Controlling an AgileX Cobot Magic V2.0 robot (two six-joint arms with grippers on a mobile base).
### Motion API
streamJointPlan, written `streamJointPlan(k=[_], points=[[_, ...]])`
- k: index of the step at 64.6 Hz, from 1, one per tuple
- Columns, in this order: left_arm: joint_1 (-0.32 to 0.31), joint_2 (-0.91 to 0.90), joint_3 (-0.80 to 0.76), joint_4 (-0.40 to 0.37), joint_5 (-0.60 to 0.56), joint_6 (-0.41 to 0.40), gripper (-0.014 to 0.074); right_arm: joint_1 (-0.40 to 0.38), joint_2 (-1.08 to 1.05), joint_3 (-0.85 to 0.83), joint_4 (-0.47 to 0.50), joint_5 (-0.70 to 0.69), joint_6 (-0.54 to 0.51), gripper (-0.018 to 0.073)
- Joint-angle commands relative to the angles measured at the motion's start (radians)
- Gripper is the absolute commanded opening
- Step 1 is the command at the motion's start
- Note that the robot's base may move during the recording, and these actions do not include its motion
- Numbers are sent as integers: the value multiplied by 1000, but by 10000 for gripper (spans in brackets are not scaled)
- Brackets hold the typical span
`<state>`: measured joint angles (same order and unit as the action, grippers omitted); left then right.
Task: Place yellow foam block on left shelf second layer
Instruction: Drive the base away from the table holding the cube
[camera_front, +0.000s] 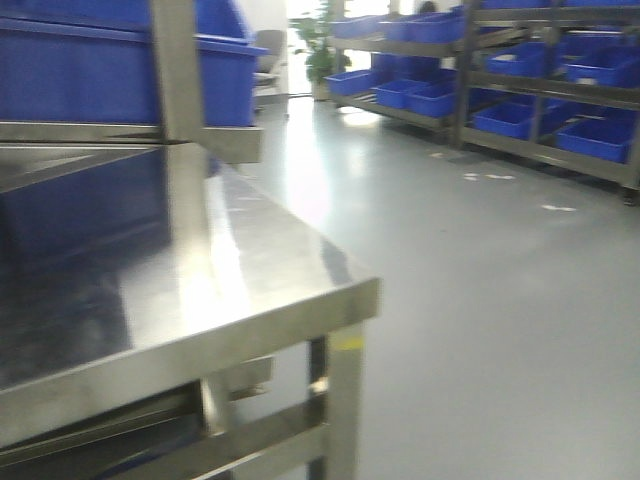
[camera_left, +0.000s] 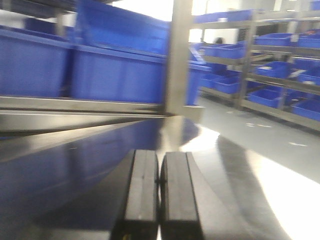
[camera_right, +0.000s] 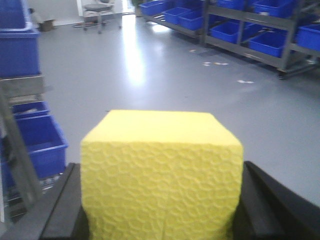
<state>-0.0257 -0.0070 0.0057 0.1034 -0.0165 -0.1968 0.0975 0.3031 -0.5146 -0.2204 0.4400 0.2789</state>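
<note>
The yellow foam block (camera_right: 160, 150) is clamped in the right end effector (camera_right: 161, 215), with a dark finger flat against each side face, held out over the grey floor (camera_right: 150, 75) with nothing under it. It looks super light and squishy with that dimpled matte skin, so I'd guess it won't slip but will dent if squeezed hard, and flat opposite faces around mid-height seem the sane place to hold it. The left end effector (camera_left: 159, 187) has its fingers pressed together on nothing, low over the steel table (camera_left: 240, 190).
</note>
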Motion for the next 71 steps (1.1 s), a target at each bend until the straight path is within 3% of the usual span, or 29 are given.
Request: streamJointPlan(k=[1, 71], points=[[1, -19, 25, -4, -88, -5, 136, -3, 7, -27, -12, -96, -6, 288], [1, -19, 25, -4, -88, -5, 136, -3, 7, -27, -12, -96, -6, 288]])
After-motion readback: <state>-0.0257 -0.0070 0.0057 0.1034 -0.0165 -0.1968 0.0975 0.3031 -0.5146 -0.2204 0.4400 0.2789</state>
